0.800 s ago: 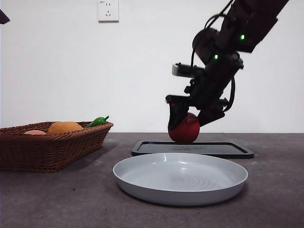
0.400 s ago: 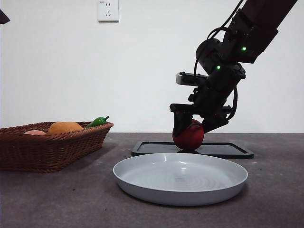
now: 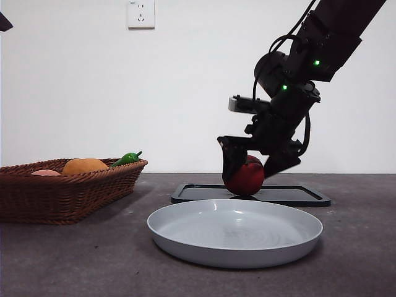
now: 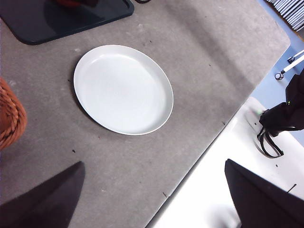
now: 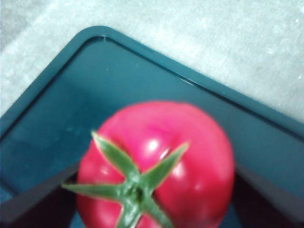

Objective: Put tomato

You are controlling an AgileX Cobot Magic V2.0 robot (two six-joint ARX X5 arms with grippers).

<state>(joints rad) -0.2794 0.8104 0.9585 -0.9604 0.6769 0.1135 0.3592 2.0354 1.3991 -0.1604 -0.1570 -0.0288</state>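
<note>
The glossy red tomato with its green star calyx rests on the dark flat tray behind the plate. My right gripper reaches down from the upper right and straddles it, jaws spread slightly to either side, so it is open. In the right wrist view the tomato fills the space between the jaws of the right gripper, with the tray under it. My left gripper hangs open high over the table's near edge, holding nothing.
A grey round plate lies in front of the tray, also seen as the plate from the left wrist. A wicker basket at the left holds an orange fruit and a green pepper. The waiting arm's tip shows top left.
The right gripper lowered the tomato from just above the tray onto it and shifted slightly right. Its jaws have since spread apart a little.
</note>
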